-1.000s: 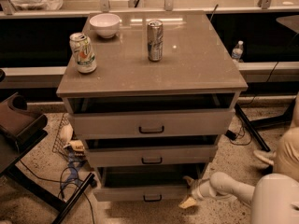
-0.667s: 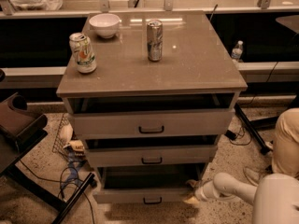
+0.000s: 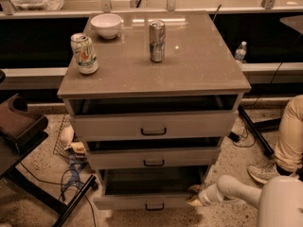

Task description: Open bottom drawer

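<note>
While the gripper [image 3: 194, 196] sits at the right end of the bottom drawer [image 3: 125, 202], its grip impossible to tell, you face a likely rigid, smooth-fronted slider; take the dark bar handle [image 3: 155, 206].

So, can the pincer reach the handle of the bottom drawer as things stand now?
Probably yes. The pincer is low, close to the arm-side end of the bottom drawer. The dark handle sits in the middle of the front panel, and nothing shows between the two.

The smooth, pale plastic hand [image 3: 193, 196] sits beside the matt bottom drawer [image 3: 137, 203].
</note>
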### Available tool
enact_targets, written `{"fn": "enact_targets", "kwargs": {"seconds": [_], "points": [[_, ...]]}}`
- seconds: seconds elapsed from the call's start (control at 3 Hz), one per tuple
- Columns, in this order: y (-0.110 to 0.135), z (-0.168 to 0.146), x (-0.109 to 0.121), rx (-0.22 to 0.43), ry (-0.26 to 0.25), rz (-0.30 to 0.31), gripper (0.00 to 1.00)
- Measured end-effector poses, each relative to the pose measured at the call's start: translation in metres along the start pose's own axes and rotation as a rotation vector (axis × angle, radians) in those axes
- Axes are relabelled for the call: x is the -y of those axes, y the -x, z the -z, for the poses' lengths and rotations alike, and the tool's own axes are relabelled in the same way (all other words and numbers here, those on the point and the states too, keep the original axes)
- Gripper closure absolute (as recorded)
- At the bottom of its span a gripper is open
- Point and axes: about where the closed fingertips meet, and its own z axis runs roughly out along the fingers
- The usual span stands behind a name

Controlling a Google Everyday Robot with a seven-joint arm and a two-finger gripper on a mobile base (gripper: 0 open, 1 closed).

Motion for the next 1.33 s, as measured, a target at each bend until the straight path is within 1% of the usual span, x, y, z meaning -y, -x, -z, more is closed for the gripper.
{"fn": "enact_targets", "kwargs": {"seconds": [0.33, 1.0, 1.33], "points": [[0.000, 0.000, 0.000, 0.000, 0.000, 0.000, 1.00], [0.003, 0.014, -0.014, -0.021, -0.010, 0.031, 1.00], [0.004, 0.026, -0.031, -0.029, -0.012, 0.070, 1.00]]}}
